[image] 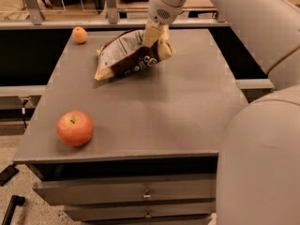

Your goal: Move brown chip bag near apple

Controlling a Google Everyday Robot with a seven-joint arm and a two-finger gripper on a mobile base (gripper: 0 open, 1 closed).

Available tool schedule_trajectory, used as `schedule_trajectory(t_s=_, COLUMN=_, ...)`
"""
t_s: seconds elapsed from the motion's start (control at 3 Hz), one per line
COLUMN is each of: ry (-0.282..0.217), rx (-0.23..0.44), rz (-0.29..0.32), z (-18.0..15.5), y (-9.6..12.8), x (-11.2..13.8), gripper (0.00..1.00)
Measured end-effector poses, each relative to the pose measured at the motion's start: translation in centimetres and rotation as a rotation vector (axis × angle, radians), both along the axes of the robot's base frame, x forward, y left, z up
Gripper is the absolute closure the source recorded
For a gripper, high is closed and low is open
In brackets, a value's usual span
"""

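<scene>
Close to the far edge of the desk (183,102), about midway along it, found the gripper (158,43) reaching down from the pale arm (220,8). Saw its tan fingers (151,33) pressed onto the right end of the brown chip bag (126,57), one on each side, pinching it. Noted the bag slanting from that held end down toward the left edge, white printed panel turned upward and the dark face with white lettering turned toward the front edge. Could not tell whether its lower left corner touched the surface or hung just above it; made out a shadow on the desk beneath.

Near the front left corner, found the apple (75,128) resting on the desk, stem dimple up, well apart from the bag and from the gripper. At the far left corner, spotted a small pale orange fruit (80,34), near the bag's left end but not touching it.

Below the front edge, saw two drawer fronts (145,196) with small handles. Beyond the right edge and the front right corner, noted the robot's rounded body (262,163) filling that side.
</scene>
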State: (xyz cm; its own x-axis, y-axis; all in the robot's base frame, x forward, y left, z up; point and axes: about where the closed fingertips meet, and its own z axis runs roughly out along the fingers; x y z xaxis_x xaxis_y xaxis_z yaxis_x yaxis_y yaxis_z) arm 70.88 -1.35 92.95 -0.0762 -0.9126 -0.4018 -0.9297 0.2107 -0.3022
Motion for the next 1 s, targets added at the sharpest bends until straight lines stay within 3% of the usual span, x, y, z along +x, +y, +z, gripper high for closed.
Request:
schedule_trajectory(t_s=0.33, ry=0.003, rx=-0.001, rz=0.002, z=-0.26, y=0.15, x=0.05, gripper=0.89)
schedule_trajectory(t_s=0.67, ry=0.006, rx=-0.001, rz=0.004, z=-0.48, y=0.29, x=0.08, gripper=1.0)
schedule_trajectory(t_s=1.0, ry=0.011, rx=0.006, rz=0.008, z=-0.43, y=0.41, x=0.07, gripper=1.0)
